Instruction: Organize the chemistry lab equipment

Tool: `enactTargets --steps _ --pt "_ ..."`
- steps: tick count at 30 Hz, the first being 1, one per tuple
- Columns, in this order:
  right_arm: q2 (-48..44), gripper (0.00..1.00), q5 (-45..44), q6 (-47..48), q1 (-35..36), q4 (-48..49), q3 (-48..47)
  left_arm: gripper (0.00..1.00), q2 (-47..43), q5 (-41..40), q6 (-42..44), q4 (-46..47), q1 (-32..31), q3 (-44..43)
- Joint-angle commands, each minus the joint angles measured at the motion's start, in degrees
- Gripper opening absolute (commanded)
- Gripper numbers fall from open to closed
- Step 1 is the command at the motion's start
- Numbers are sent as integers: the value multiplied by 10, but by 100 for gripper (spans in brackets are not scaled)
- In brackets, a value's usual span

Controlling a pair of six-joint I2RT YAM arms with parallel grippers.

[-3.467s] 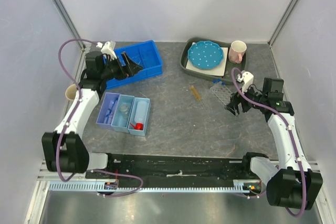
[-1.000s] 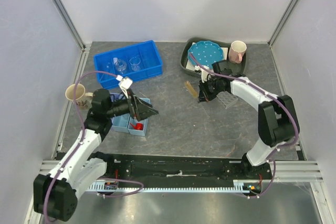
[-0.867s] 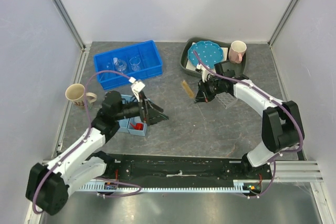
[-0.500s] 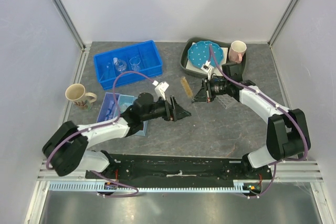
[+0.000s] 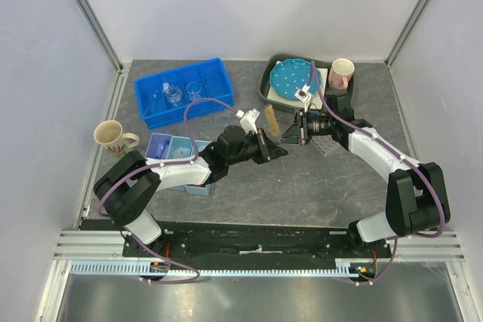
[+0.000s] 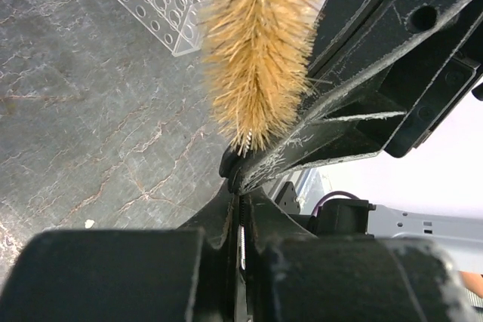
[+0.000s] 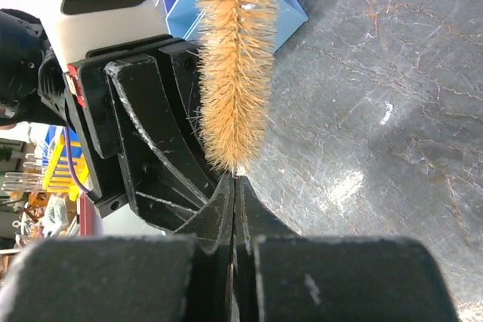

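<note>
A: Left claw (image 5: 273,145) swung over from the bins (image 5: 161,146), meets right claw (image 5: 283,135) above the tabletop (image 5: 249,186); both clamped on amber brush (image 5: 269,120).
B: Left wrist: bristle top cropped, stem hidden.
A: Right wrist: same.

Overhead camera looks down; both close wrist cameras apparently share the brush (image 6: 256,58).

The left arm (image 5: 177,173) and right arm (image 5: 377,152) are made up of white links and black joints. A purple cable (image 5: 207,100) is looped along each. The black left pincer (image 6: 235,173) and right pincer (image 7: 235,180) are marked by pale scratches.
</note>
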State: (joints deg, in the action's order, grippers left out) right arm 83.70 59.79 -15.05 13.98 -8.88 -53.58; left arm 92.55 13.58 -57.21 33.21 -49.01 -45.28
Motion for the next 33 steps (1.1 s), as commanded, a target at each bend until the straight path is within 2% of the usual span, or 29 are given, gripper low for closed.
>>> enactTargets --steps 1,2,3,5,6,8,10,11,12,13,15,16,17,19,21,24,25,27,28,33 --pt "-34 5 9 34 -5 12 -1 2 -26 -26 30 -17 2 -12" --pt "-38 11 0 64 -10 -31 -16 2 -33 -23 40 -32 5 -7" --pt "-41 23 -32 141 -10 -66 -29 2 -41 -12 49 -42 8 -4" --pt "-53 34 -78 228 -11 -165 -72 2 -66 9 75 -73 25 4" --pt "-57 45 -98 290 -11 -188 -82 2 -75 37 83 -88 34 7" --pt "-81 57 -143 327 -17 -219 -88 2 -103 64 108 -123 66 13" --pt "-116 64 -154 369 -24 -222 -76 2 -122 109 138 -184 115 15" --pt "-128 71 -151 385 -32 -221 -54 2 -138 123 150 -207 134 10" --pt "-141 75 -144 400 -39 -223 -43 2 -143 150 179 -266 154 2" --pt "-164 76 -142 431 -45 -226 -28 2 -145 168 197 -296 199 -22" --pt "-186 80 -145 450 -67 -234 -13 2 -129 219 234 -364 243 -61" --pt "-202 81 -144 455 -74 -232 -1 2 -120 229 270 -427 281 -85" --pt "-208 82 -134 462 -89 -231 2 2 -103 235 292 -464 298 -138" --pt "-214 82 -127 465 -101 -232 7 2 -46 243 341 -542 340 -223" --pt "-211 83 -137 470 -102 -232 7 3 24 259 358 -575 376 -279" --pt "-206 83 -142 472 -102 -235 6 3 101 280 357 -638 404 -401" --pt "-205 83 -140 474 -103 -237 4 3 149 276 355 -655 408 -468" --pt "-206 83 -139 477 -102 -238 4 4 197 267 352 -700 414 -534" --pt "-209 83 -138 479 -102 -239 6 5 238 261 351 -713 415 -593" --pt "-211 83 -141 483 -103 -240 7 9 328 226 339 -777 418 -729"
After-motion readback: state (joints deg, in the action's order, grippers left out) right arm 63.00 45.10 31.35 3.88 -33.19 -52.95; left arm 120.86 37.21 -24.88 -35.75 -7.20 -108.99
